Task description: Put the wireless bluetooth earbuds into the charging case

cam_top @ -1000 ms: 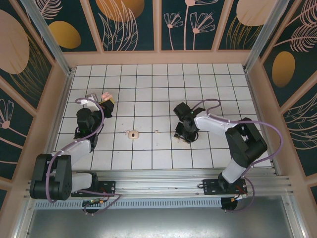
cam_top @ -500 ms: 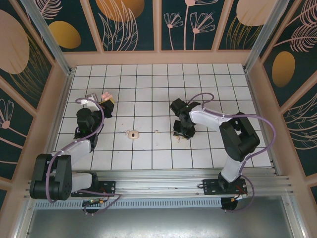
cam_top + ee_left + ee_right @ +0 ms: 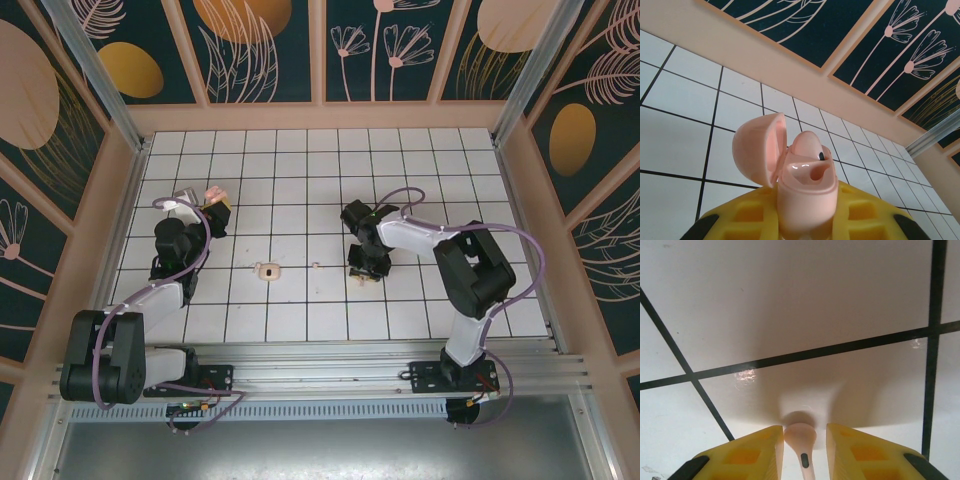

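A: What did the left gripper [image 3: 805, 226] have?

B: Its yellow ribbed fingers [image 3: 747, 220] were clamped on the glossy pale-pink plastic charging case [image 3: 802, 187]. The case stood upright with its lid [image 3: 757, 150] tipped back and one whitish-pink earbud [image 3: 807, 145] seated inside.

A: And the right gripper [image 3: 805, 452]?

B: Down at the white tiled floor [image 3: 790, 300], narrowly parted around a second tiny whitish-pink stemmed earbud [image 3: 801, 436]. One finger touched it, and a sliver of gap showed on the other side.
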Available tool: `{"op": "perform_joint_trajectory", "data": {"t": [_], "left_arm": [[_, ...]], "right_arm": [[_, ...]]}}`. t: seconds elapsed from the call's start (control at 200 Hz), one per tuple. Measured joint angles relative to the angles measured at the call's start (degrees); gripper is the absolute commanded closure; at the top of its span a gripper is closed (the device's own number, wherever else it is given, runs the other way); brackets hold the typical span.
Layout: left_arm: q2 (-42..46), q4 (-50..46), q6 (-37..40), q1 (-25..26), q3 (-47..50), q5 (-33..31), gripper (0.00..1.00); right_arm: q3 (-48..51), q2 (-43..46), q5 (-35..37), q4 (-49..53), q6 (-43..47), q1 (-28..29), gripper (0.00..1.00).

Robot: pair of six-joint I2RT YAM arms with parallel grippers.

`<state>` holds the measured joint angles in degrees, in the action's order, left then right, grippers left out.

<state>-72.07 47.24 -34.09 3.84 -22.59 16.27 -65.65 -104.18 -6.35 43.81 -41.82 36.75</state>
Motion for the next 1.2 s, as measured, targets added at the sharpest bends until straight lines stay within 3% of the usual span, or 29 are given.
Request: {"op": "perform_joint_trajectory", "data": {"t": [0.465, 0.781, 1.196], "left_arm": [[-0.02, -0.02, 0.02, 0.0, 0.0, 0.22, 0.96], [-0.02, 0.0, 0.02, 0.0, 0.0, 0.44, 0.96], [-0.02, 0.0, 0.24, 0.0, 0.0, 1.79, 0.96]], "right_arm": [[-0.22, -0.9, -0.57, -0.2, 0.0, 0.72, 0.75], [-0.24, -1.01, -0.57, 0.15, -0.02, 0.96, 0.71], [-0.17, -0.9, -0.04, 0.22, -0.31, 1.01, 0.77]]}}
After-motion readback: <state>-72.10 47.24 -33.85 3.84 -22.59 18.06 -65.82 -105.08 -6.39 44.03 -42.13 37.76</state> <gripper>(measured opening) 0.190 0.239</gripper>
